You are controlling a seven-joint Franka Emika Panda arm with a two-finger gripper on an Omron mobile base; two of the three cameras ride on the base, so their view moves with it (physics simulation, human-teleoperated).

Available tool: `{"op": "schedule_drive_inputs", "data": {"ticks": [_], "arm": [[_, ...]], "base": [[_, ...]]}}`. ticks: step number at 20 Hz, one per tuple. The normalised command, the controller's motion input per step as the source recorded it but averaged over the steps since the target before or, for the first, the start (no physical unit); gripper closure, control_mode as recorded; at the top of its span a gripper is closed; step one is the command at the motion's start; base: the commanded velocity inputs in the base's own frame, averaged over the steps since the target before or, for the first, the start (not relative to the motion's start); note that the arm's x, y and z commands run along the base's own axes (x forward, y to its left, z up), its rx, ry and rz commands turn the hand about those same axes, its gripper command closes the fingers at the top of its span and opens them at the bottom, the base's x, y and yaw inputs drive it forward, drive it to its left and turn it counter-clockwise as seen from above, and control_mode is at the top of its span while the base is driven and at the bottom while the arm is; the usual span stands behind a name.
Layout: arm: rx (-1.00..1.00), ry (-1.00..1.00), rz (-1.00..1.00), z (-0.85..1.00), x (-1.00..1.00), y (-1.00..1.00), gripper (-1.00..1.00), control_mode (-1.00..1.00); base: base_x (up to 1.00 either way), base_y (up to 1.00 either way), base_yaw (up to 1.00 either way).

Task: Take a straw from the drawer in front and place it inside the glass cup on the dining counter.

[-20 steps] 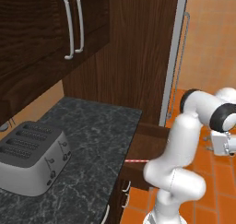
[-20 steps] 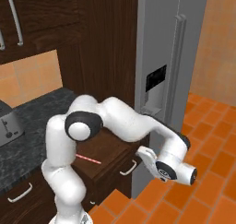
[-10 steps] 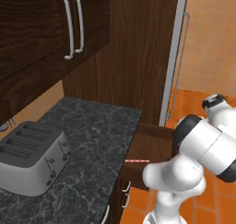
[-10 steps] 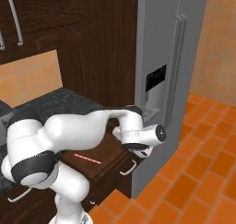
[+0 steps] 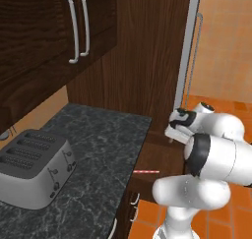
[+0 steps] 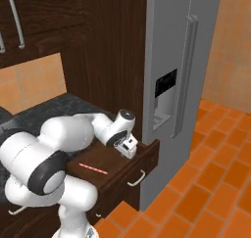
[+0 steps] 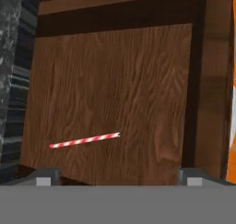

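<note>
Claw (image 7: 117, 174): I see its two tips at the bottom of the hand view, spread wide with nothing between them; in the right base view the claw (image 6: 127, 146) hangs over the front part of the drawer.
Straw (image 7: 84, 140): it lies flat on the drawer floor, loose, touching no wall; in the right base view the straw (image 6: 93, 168) shows as a short red line on the wood, and in the left base view the straw (image 5: 146, 171) sits just past the counter (image 5: 98, 149) edge.
Drawer (image 6: 147, 156): pulled out, open, its white handle (image 6: 136, 178) on the front face.
Direction from claw: in the hand view the straw lies at about 11 o'clock from the midpoint between the tips, near but not under them.
Long axis: it runs roughly from 8 o'clock to 2 o'clock in the hand view, close to the line that joins the two tips.
Judgement: as I read it, I must turn the hand about a quarter so the tips straddle the thin stick across its length, then shift over it and descend; closing along the axis would likely push it away.
Risk: the straw is thin and flat on the wood, so I judge it may roll or slip.
</note>
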Motion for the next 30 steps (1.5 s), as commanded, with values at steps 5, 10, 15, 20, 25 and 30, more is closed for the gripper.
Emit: {"op": "schedule_drive_inputs", "data": {"ticks": [5, 10, 15, 20, 25, 30], "arm": [[-0.14, 0.28, -0.04, -0.56, 0.49, 0.04, -1.0, -1.0], [-0.12, 0.21, -0.04, -0.5, 0.38, 0.03, -1.0, -1.0], [-0.1, 0.14, -0.03, -0.48, 0.07, -0.02, -1.0, -1.0], [-0.08, 0.03, -0.01, -0.37, -0.01, -0.3, -1.0, -1.0], [-0.06, 0.0, 0.0, -0.26, -0.06, -0.54, -1.0, -1.0], [-0.06, -0.01, 0.0, -0.13, -0.41, -0.89, -1.0, -1.0]], "base": [[0.0, 0.0, 0.0], [0.0, 0.0, 0.0], [0.0, 0.0, 0.0], [0.0, 0.0, 0.0], [0.0, 0.0, 0.0], [0.0, 0.0, 0.0]]}}
